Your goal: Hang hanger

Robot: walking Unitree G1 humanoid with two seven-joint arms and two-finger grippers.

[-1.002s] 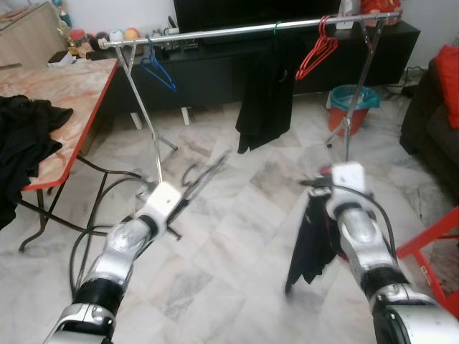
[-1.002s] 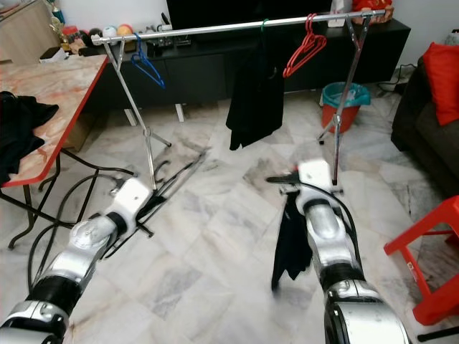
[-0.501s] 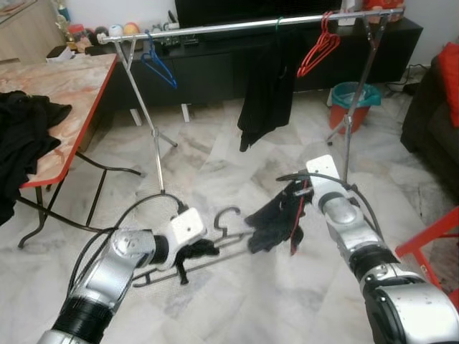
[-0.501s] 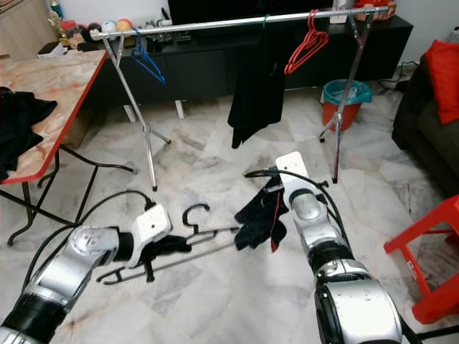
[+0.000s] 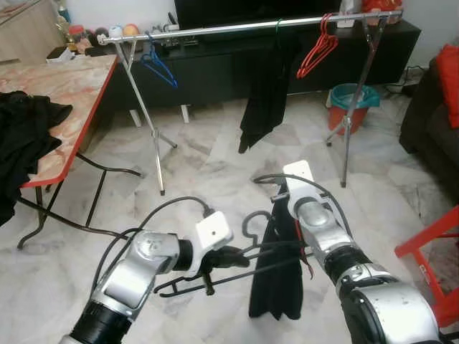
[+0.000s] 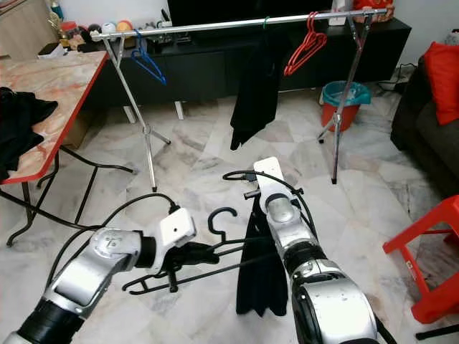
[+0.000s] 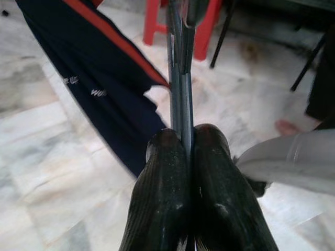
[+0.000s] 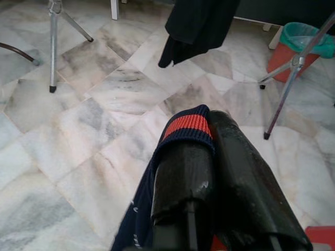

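Note:
My left gripper (image 5: 221, 258) is shut on the upper arm of a black clothes hanger (image 5: 251, 218), which it holds low over the floor with the hook pointing up. In the left wrist view its fingers (image 7: 162, 172) pinch the thin arm. My right gripper (image 5: 278, 208) is shut on a dark garment with a red band (image 8: 187, 125), which hangs straight down (image 5: 276, 287) across the hanger's far end. A silver clothes rail (image 5: 237, 27) stands farther back.
On the rail hang a blue hanger (image 5: 158, 70), a black garment (image 5: 265, 93) and a red hanger (image 5: 318, 49). A red-edged table (image 5: 72, 86) with black clothes stands at left. A teal bin (image 5: 351, 106), a red stool (image 5: 430, 265) and a dark sofa (image 5: 430, 122) are on the right.
My left gripper has carried the hanger to the right, up to the garment. My right gripper has come nearer and leftward, and the bunched garment now hangs straight down over the hanger.

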